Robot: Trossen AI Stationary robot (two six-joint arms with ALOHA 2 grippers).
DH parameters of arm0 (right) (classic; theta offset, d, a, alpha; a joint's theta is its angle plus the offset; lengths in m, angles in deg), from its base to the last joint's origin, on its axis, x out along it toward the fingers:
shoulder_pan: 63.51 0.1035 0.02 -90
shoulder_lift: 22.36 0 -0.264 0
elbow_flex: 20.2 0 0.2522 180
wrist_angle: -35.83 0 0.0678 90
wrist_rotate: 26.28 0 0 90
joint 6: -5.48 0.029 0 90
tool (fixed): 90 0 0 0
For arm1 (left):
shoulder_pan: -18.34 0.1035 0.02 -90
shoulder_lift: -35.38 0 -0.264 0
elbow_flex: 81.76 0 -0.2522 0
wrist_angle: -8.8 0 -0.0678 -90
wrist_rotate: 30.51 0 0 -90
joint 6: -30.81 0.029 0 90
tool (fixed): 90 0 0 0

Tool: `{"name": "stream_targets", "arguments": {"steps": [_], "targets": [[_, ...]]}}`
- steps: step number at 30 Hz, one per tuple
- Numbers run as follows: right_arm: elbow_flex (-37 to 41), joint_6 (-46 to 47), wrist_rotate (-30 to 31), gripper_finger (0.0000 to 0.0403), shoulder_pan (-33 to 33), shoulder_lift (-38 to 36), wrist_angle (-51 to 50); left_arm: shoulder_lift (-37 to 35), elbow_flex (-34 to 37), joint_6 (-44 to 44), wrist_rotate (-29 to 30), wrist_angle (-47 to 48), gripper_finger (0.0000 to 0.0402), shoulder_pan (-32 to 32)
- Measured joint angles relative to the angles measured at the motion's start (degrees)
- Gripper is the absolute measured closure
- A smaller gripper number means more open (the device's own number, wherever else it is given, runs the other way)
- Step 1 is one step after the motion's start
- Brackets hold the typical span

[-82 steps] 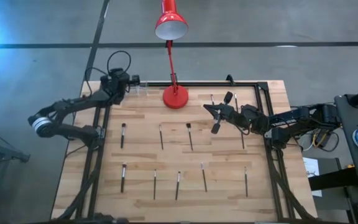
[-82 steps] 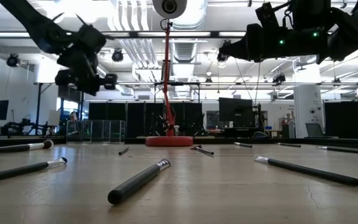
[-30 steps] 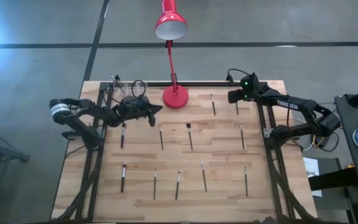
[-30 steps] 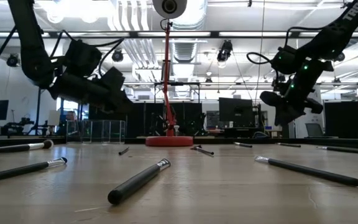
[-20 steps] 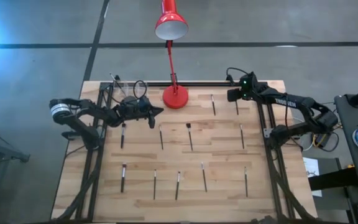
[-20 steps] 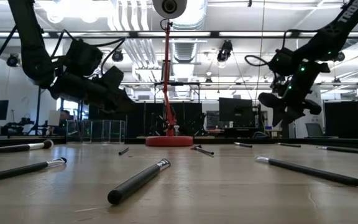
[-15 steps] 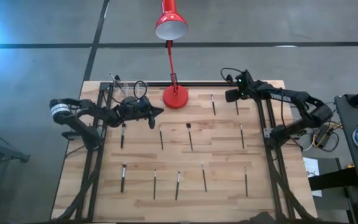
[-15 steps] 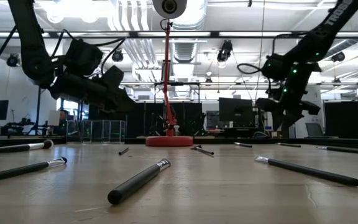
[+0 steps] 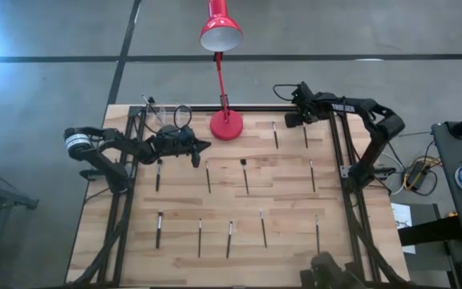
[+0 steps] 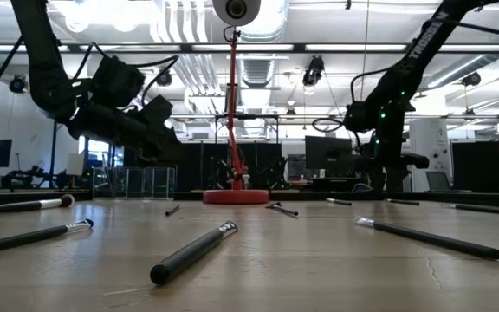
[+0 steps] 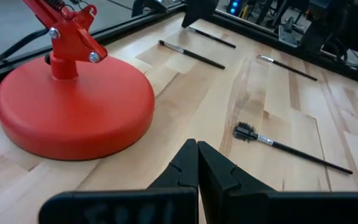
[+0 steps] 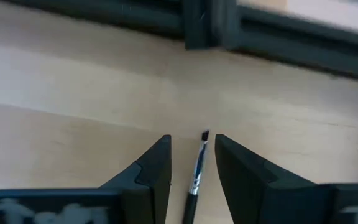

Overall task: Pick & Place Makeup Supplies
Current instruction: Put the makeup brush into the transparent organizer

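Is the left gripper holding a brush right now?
No, the left gripper is shut with nothing between its fingers, hovering beside the red lamp base, and the nearest brush lies on the table.

This is a robotics lab: a wooden surface [image 9: 239, 209] on a grey concrete floor [image 9: 46, 88], open ceiling ducts [image 10: 258, 69] at 12 o'clock, monitors [image 10: 329, 156] and dark screens behind.

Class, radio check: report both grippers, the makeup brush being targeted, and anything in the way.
Left gripper shut, empty, beside round red lamp base. Right gripper open, straddling thin dark silver-ferruled brush lying on wooden table, not gripped. Nothing in the way.
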Motion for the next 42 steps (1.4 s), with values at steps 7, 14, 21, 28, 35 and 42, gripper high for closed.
{"name": "stream_targets", "arguments": {"steps": [7,14,21,28,35,42], "targets": [[-0.82,2.41,-0.28,0.0319,-0.31,1.09,-0.89,0.0,0.04,-0.09,0.02,0.8,0.0402,-0.36],[-0.37,3.68,-1.15,0.034,-0.35,1.2,-0.59,-0.01,0.04,-0.11,0.02,0.88,0.0402,-1.77],[-0.33,4.1,-2.56,0.0342,0.38,2.06,-0.43,-0.02,1.12,-1.34,0.12,0.86,0.0401,-3.86],[0.42,3.76,-3.06,0.0359,0.57,2.1,-0.08,-0.02,3.44,-3.1,2.34,-0.39,0.0402,-4.84],[1.18,2.57,-2.92,0.0389,1.86,1.98,0.53,-0.02,3.87,-4.24,2.49,-1.56,0.0401,-5.31],[2.12,0.16,-6.08,0.0393,4.38,-2.18,-0.49,-0.02,3.87,-3.31,2.34,-1.47,0.0401,-6.37]]}}
